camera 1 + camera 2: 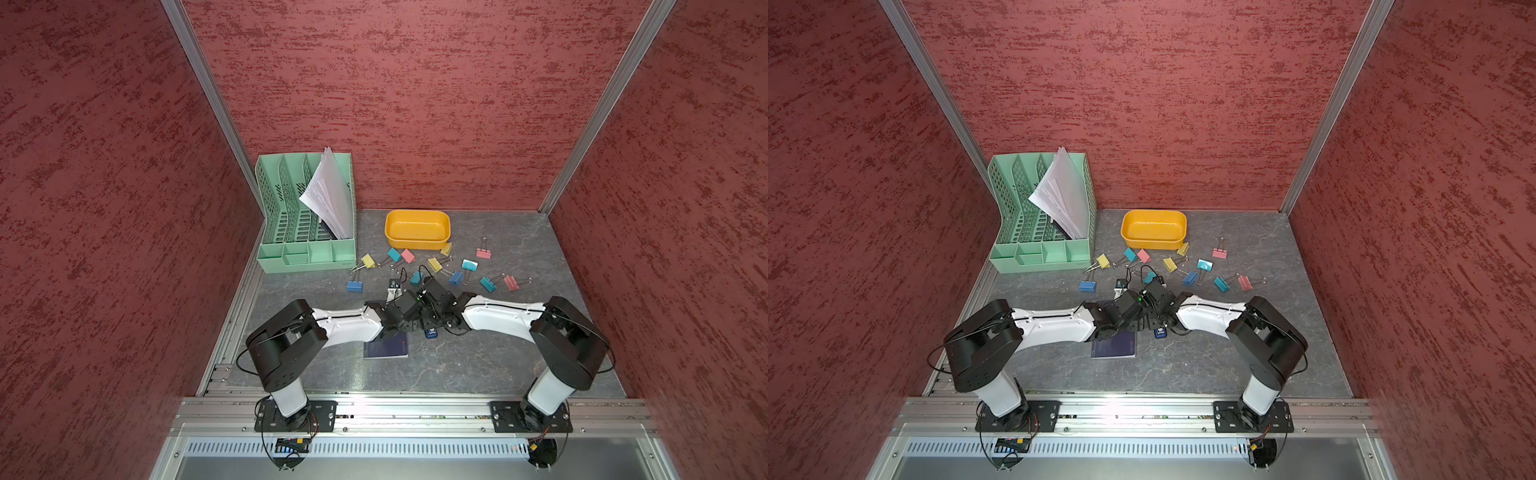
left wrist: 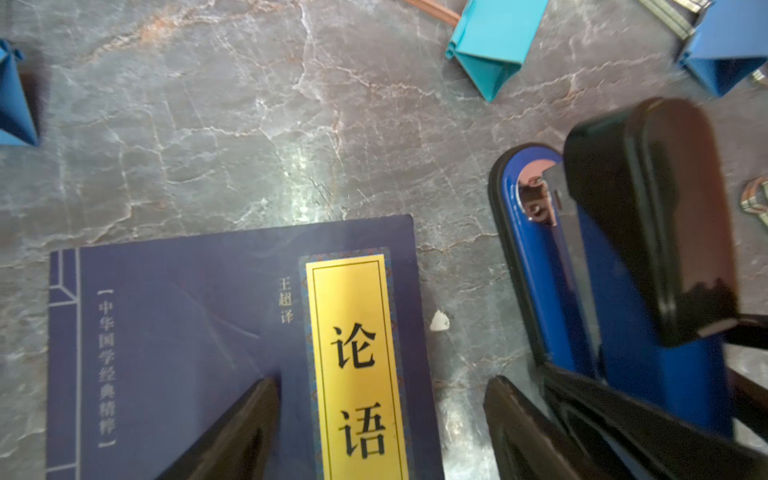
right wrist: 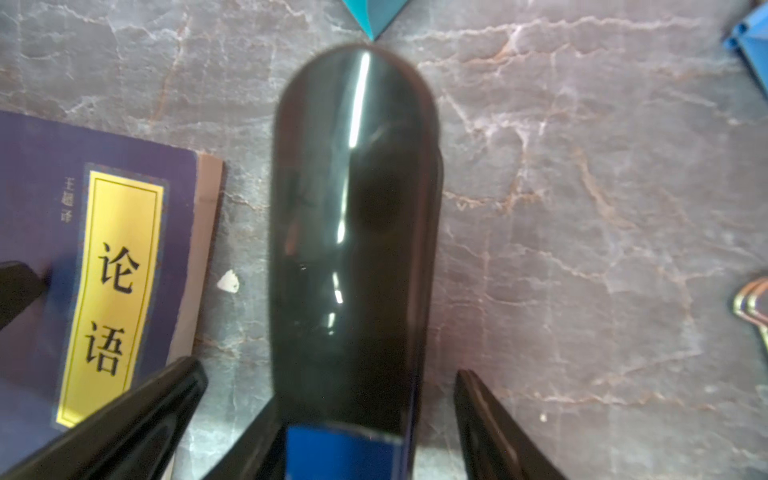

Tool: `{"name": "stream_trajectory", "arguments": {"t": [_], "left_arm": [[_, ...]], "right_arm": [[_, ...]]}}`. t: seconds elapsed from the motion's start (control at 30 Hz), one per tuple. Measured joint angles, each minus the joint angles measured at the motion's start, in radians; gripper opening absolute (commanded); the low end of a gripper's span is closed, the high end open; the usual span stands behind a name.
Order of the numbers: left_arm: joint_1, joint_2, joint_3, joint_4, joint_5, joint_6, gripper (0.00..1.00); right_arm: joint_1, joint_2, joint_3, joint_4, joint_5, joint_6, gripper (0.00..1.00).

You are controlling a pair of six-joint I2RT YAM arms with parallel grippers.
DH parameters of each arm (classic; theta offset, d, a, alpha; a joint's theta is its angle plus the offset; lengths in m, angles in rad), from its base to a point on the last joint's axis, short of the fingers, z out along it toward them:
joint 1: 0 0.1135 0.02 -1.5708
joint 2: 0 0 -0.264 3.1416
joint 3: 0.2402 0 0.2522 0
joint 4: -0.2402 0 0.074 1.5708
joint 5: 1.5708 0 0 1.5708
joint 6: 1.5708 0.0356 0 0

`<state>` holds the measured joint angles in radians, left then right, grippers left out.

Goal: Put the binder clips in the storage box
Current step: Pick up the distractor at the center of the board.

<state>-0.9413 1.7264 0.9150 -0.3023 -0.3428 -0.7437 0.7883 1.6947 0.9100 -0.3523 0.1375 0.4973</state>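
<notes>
One mint organizer [image 1: 305,259] stands centre-left in a top view. Storage box [image 1: 415,244] sits centre frame. Book [image 2: 187,332] lies under L gripper [image 2: 382,379]; I read jaws apart, holding nothing. R gripper [image 3: 328,370] straddles stapler [image 3: 353,208], jaws apart w/ gap on right side only. Binder clips [image 1: 435,264], approx. a dozen, lie scattered on tabletop [image 1: 478,365] just below box.

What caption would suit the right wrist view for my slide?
Right pincer, open, straddles the black-topped blue stapler on the grey marbled table, beside a navy book.
</notes>
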Motion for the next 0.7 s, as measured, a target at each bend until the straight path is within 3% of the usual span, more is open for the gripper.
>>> {"name": "stream_trajectory", "arguments": {"t": [0.3,0.53,0.7], "left_arm": [[-0.02,0.048,0.071,-0.128,-0.043,0.007,0.73],[-0.027,0.036,0.056,-0.152,-0.042,-0.005,0.53],[-0.023,0.035,0.056,-0.154,-0.022,-0.007,0.5]], "right_arm": [[-0.016,0.0,0.0,0.0,0.025,-0.012,0.44],[-0.01,-0.034,0.0,-0.006,0.062,-0.029,0.3],[-0.016,-0.048,0.0,-0.023,0.077,-0.039,0.25]]}}
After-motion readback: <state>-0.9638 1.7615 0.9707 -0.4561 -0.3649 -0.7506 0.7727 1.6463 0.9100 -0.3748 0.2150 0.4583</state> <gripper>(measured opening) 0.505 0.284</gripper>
